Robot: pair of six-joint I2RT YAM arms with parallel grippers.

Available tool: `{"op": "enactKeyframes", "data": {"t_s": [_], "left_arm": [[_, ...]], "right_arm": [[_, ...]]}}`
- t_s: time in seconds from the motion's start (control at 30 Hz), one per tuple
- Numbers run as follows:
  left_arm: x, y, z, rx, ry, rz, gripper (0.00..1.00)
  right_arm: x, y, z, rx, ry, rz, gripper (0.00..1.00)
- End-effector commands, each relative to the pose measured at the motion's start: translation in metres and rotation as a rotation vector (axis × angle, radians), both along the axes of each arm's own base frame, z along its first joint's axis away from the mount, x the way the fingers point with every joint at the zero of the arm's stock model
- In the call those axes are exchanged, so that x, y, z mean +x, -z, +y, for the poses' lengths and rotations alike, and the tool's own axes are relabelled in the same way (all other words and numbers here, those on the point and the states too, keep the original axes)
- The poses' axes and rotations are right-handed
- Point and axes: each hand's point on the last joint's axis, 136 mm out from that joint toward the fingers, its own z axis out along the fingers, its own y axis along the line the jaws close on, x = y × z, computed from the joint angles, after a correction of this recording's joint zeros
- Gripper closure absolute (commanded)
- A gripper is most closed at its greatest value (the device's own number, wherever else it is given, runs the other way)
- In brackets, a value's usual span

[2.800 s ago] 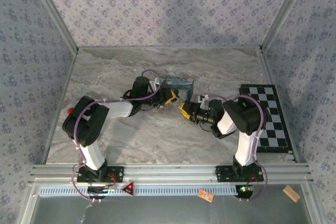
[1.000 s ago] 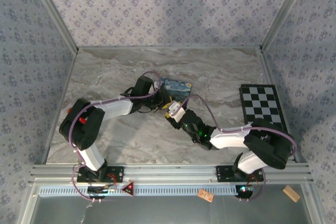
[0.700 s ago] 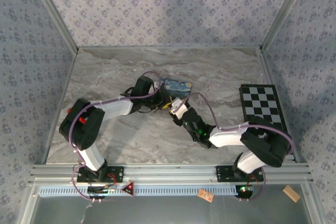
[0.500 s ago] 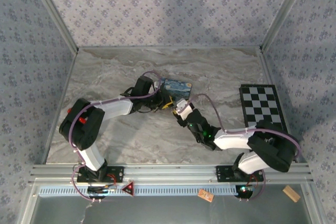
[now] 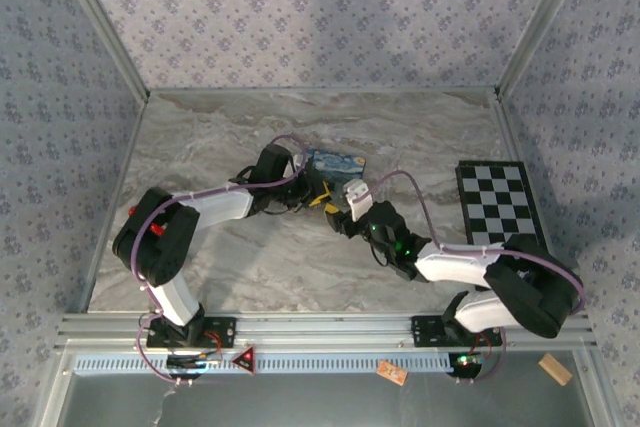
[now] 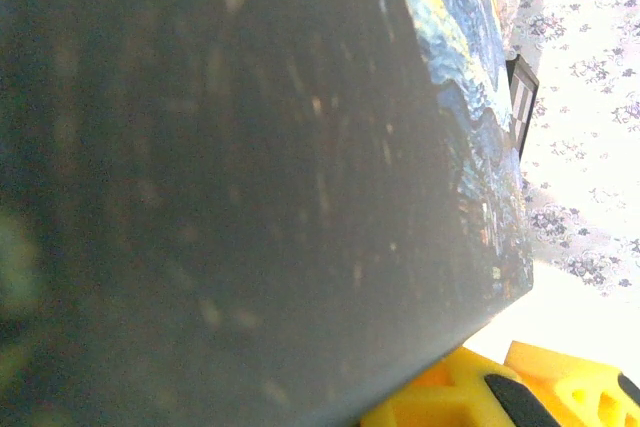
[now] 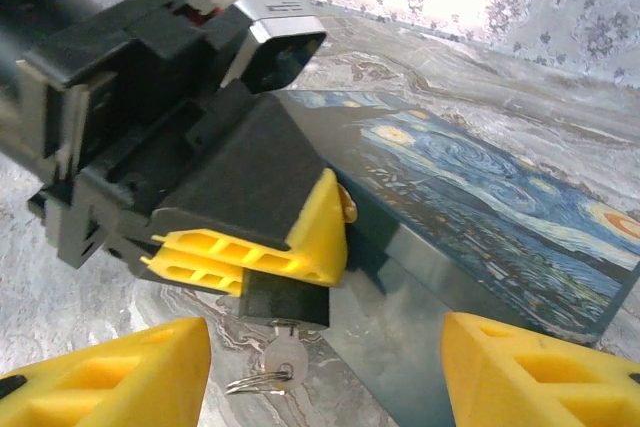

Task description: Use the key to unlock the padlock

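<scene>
In the right wrist view the small dark padlock (image 7: 285,297) hangs just above the marble, with my left gripper (image 7: 318,265) shut on its upper part, yellow fingers pressed together. A silvery key (image 7: 287,357) with a wire ring sticks out of the padlock's underside. My right gripper (image 7: 320,377) is open, its yellow fingers (image 7: 100,377) standing wide on both sides of the key without touching it. From above, the left gripper (image 5: 320,198) and right gripper (image 5: 343,212) meet tip to tip in front of the blue box. The padlock's loop is hidden.
The blue swirl-painted box (image 5: 336,160) lies just behind both grippers; its grey side (image 6: 250,177) is right against the left wrist camera, above a yellow finger (image 6: 460,402). A checkerboard (image 5: 503,212) lies at the table's right edge. Bare marble spreads to the left and front.
My right gripper has risen, with only a little sideways movement, and its jaws have widened. The left arm has stayed put.
</scene>
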Motion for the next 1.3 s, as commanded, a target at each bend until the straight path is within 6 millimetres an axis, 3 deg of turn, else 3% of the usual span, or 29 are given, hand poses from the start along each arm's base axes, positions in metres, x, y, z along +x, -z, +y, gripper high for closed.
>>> {"op": "enactKeyframes", "data": {"t_s": [0.0,0.5,0.7,0.93,1.27], "left_arm": [[0.004,-0.034,-0.012,-0.079,0.019,-0.062,0.99],[0.006,-0.044,-0.019,-0.135,0.014,-0.039,0.99],[0.007,-0.049,-0.02,-0.145,0.003,-0.023,0.99],[0.009,-0.047,-0.021,-0.138,-0.013,0.014,0.99],[0.014,-0.048,-0.022,-0.148,-0.024,0.022,0.99]], "right_arm": [[0.003,-0.004,0.008,0.042,-0.013,0.048,0.35],[0.004,0.014,0.017,0.018,-0.053,0.131,0.36],[0.021,0.012,-0.003,0.117,0.042,0.29,0.36],[0.015,0.006,0.002,0.177,0.008,0.455,0.36],[0.013,0.014,0.006,0.137,-0.024,0.503,0.38]]}}
